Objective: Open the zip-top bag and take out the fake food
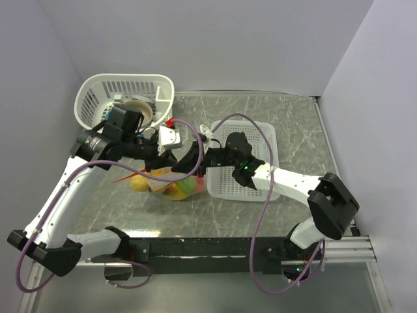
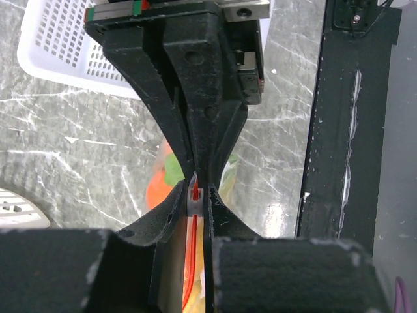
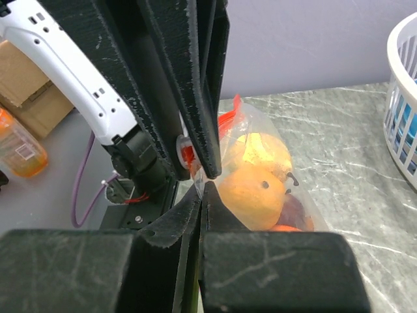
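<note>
The zip-top bag lies mid-table, clear plastic with fake food inside. The right wrist view shows yellow and orange pieces and a dark red one through the plastic. My left gripper is shut on the white slider of the orange-red zip strip. My right gripper meets it head-on, shut on the bag's thin plastic edge beside the slider. Seen from above, both grippers converge over the bag's top edge.
A tall white mesh basket holding a tan bowl stands at the back left. A flat white basket lies under my right arm. The black base rail runs along the near edge. An orange bottle sits off the table.
</note>
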Controlling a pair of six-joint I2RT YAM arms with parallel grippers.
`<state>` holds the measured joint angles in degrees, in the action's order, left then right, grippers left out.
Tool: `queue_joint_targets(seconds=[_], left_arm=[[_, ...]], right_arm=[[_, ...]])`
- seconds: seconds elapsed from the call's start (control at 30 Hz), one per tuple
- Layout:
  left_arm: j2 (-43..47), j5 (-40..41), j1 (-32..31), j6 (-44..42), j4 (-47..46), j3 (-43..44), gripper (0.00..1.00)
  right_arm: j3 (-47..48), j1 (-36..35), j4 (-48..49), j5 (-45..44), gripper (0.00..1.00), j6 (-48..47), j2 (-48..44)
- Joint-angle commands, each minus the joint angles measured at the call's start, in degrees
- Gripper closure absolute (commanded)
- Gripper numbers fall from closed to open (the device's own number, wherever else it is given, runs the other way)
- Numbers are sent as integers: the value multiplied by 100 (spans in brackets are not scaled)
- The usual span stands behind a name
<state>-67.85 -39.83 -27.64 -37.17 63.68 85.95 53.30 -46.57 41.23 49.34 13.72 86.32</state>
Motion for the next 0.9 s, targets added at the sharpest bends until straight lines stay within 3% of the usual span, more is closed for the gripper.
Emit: queue_joint_targets(seconds=[0.0, 0.27, 0.67, 0.8, 0.87], left_arm=[[158, -33, -22, -124, 171, -8, 87], [483, 336, -22, -308, 153, -676, 88], [1010, 1653, 153, -862, 83, -1669, 91], [1195, 1795, 863, -1256, 144, -1915, 91], [1231, 1760, 1601, -1625, 337, -1889, 91]], right_arm=[[164, 191, 499, -39, 100, 174, -239], [-179, 376, 1088, -12, 100, 562, -484], [-601, 569, 1809, -118, 100, 1063, -731], [-645, 710, 1880, -127, 100, 1169, -792], [-645, 771, 1853, -162, 100, 1160, -793]])
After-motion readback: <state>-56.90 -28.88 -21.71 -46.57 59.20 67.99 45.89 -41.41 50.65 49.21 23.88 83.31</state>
